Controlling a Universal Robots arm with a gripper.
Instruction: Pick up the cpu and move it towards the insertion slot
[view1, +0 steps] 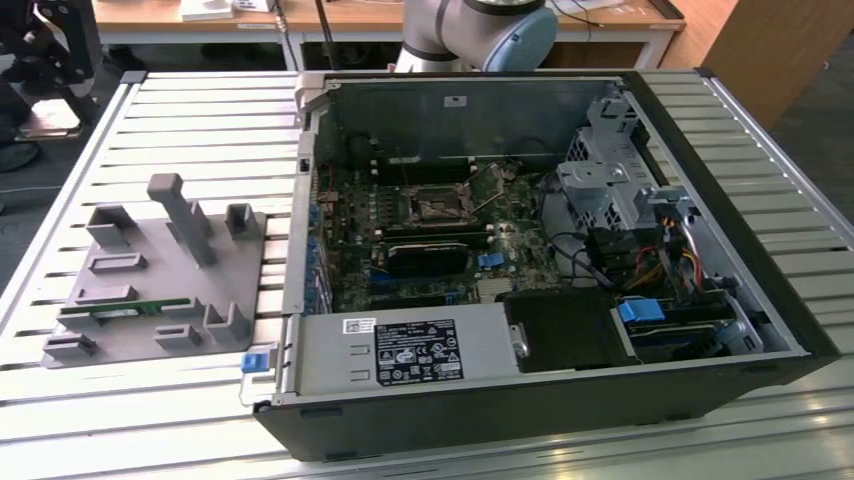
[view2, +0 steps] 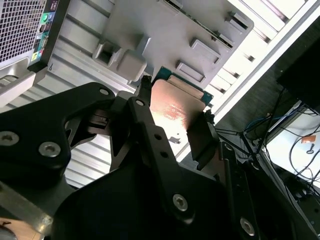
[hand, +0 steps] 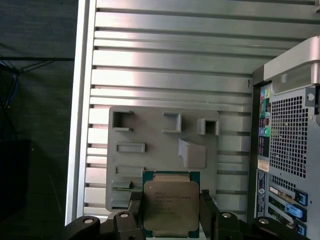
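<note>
The cpu (hand: 171, 207) is a flat square chip with a silver top and a thin green rim. It sits between my two black fingers (hand: 208, 212), so my gripper (hand: 171, 216) is shut on it. In both wrist views the chip hangs well above the grey holder block (hand: 160, 145). The second wrist view shows the cpu (view2: 176, 106) edge-gripped by my gripper (view2: 175, 127), with the holder block (view2: 165, 30) behind it. The insertion slot (view1: 437, 207), a square metal-framed socket, lies on the green board inside the open computer case (view1: 787, 320).
The grey holder block (view1: 147, 280) stands on the slatted aluminium table (view1: 200, 110) at the exterior view's left, with a green memory stick (view1: 127, 310) in it. The arm's base (view1: 481, 30) rises behind the case. The case's rear panel (hand: 287, 150) flanks the holder.
</note>
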